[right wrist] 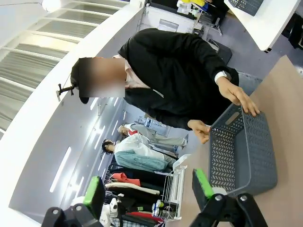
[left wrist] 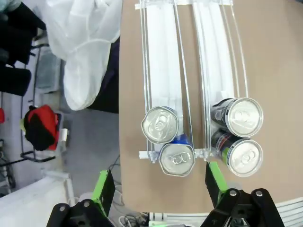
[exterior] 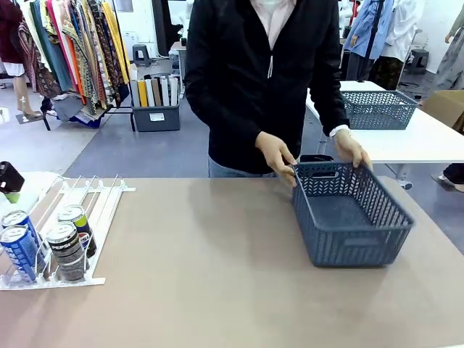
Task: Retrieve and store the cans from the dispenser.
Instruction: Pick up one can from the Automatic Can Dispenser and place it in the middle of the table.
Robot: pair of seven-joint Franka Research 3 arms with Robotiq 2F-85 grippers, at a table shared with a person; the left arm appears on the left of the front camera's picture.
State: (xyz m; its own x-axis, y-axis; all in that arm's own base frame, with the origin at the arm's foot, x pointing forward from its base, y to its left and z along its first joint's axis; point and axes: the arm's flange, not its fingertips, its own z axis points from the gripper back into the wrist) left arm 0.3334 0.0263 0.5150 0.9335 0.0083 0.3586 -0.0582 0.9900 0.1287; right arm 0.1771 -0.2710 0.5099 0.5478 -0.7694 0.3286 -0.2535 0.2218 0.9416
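Brown desk [exterior: 217, 283] carrying a white dispenser [exterior: 98, 203] at the robot's left and a grey mesh basket [exterior: 355, 250] at its right.
Four cans [exterior: 67, 250] are standing at the dispenser's low end: two blue ones in one lane, a dark patterned one and a Pepsi one in the next. A person's hands [exterior: 275, 155] are gripping the basket's far rim. Clothes racks [exterior: 72, 51] and a white table [exterior: 428, 141] bearing another basket [exterior: 378, 109] are standing in the room behind. Left tool [left wrist: 159, 180] is hovering wide open above the dispenser's low end, touching nothing; right tool [right wrist: 148, 185] is gaping wide too, holding nothing.
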